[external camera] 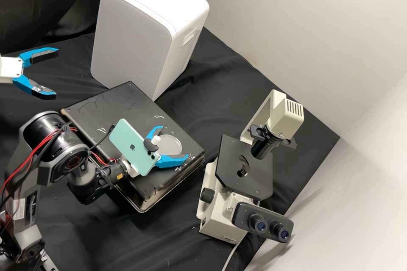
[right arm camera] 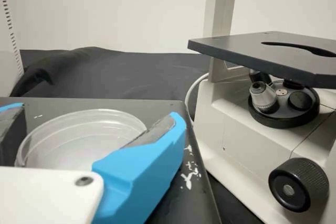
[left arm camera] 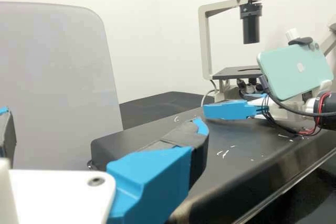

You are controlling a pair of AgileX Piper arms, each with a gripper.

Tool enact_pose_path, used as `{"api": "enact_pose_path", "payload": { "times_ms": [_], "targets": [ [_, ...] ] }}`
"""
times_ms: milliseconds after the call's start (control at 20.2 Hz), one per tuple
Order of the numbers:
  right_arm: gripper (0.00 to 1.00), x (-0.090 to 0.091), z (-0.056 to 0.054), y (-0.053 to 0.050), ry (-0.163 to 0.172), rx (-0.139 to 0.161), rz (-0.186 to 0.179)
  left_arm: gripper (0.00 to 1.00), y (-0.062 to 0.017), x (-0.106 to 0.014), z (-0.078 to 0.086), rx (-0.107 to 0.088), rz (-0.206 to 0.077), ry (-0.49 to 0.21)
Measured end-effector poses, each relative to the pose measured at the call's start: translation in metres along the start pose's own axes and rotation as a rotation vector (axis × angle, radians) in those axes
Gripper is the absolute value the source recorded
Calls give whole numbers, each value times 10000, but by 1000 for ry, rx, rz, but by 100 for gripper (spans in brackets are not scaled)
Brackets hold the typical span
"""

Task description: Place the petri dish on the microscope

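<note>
The right gripper [external camera: 174, 142] is held spread, with one blue finger set on either side of the petri dish [external camera: 169, 145]; whether the rim is touched cannot be told. The dish is laid flat on a black tray [external camera: 106, 110], close to the tray's 4 o'clock corner. A mint-green phone [external camera: 131, 148] is carried on this wrist, at 9 o'clock of the dish.

At 3 o'clock of the dish, across a narrow strip of black cloth [external camera: 190, 93], the microscope [external camera: 216, 216] is stood. Its black stage [external camera: 233, 165] is raised above the tray's level, and a dark condenser [external camera: 260, 149] is hung over the stage's far side. A white wall [external camera: 318, 29] is met just beyond it.

At 11 o'clock of the dish a white box [external camera: 144, 29] is set against the tray's far edge. The left gripper [external camera: 54, 73] is held spread at 10 o'clock, well apart, over open cloth.

Print on the microscope's base is too small to be read.
</note>
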Motion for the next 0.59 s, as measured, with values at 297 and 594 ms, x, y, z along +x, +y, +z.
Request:
{"api": "enact_pose_path", "payload": {
  "times_ms": [297,594],
  "targets": [
    [0,0,26,27,3,19,-3,100,1,1,-6,0,1,4],
    [0,-5,44,76,11,63,-1,100,1,1,-6,0,1,4]
  ]
}}
